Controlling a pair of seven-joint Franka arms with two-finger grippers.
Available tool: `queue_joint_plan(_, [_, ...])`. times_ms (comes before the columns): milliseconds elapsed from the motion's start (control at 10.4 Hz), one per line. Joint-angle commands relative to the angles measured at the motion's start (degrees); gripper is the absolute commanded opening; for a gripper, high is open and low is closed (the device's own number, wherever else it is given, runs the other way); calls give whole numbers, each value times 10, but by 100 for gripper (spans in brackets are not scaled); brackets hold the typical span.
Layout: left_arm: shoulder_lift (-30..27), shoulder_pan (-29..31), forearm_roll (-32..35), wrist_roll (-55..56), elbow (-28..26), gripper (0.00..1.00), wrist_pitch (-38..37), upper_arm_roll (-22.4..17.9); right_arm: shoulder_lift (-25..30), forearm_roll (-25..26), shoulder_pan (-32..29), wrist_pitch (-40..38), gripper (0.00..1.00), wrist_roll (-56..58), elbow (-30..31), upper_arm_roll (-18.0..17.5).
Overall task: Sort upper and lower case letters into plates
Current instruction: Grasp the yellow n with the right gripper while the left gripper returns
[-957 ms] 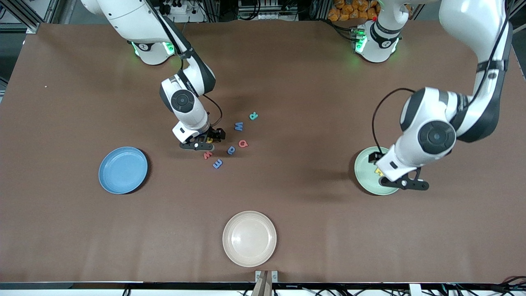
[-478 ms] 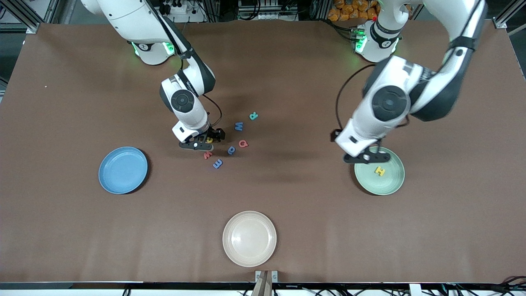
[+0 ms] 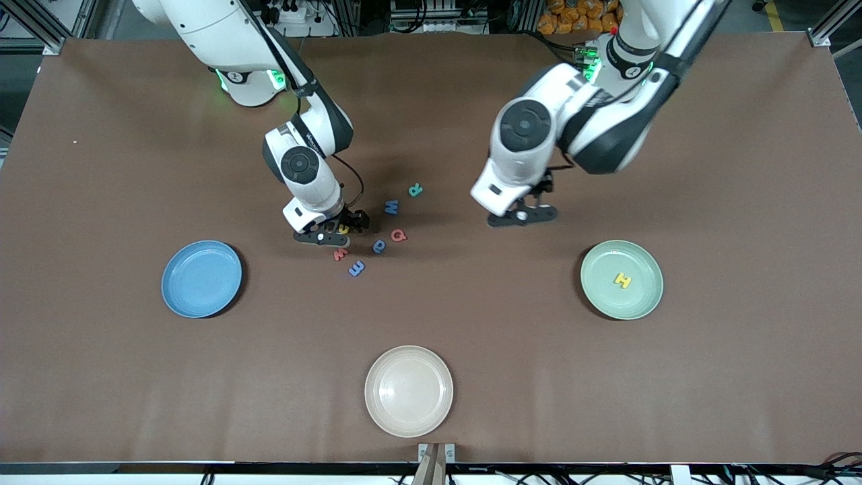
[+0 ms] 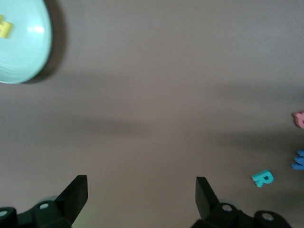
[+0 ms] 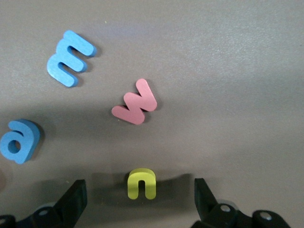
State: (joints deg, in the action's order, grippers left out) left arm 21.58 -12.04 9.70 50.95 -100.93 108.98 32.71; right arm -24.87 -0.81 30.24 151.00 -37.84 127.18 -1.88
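front: right hand (image 3: 335, 232) low over letter cluster, yellow H (image 3: 623, 280) sorted in mint plate (image 3: 643, 306) | left wrist: left hand (image 4: 141, 199) released, empty, over counter (image 4: 152, 95) | right wrist: fingers spread astride yellow n (image 5: 142, 183), ready to pinch

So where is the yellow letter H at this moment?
In the front view, the yellow letter H lies in the pale mint green plate, toward the left arm's end of the table, away from the loose letters.

Table (image 3: 101, 377): you have brown cover.
Plates: blue (image 3: 201, 279), mint (image 3: 640, 296), cream (image 3: 409, 391).
Loose letters (image 3: 377, 229): cluster at mid-table, between the blue and mint plates.
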Motion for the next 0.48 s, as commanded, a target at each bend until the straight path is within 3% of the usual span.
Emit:
queue_joint_plan(0, [-1, -31, 7, 15, -46, 100, 71, -2, -7, -4, 7, 14, 100, -12, 3, 2])
queue_joint_plan(383, [43, -98, 99, 15, -61, 100, 182, -1, -8, -3, 7, 13, 100, -11, 4, 2])
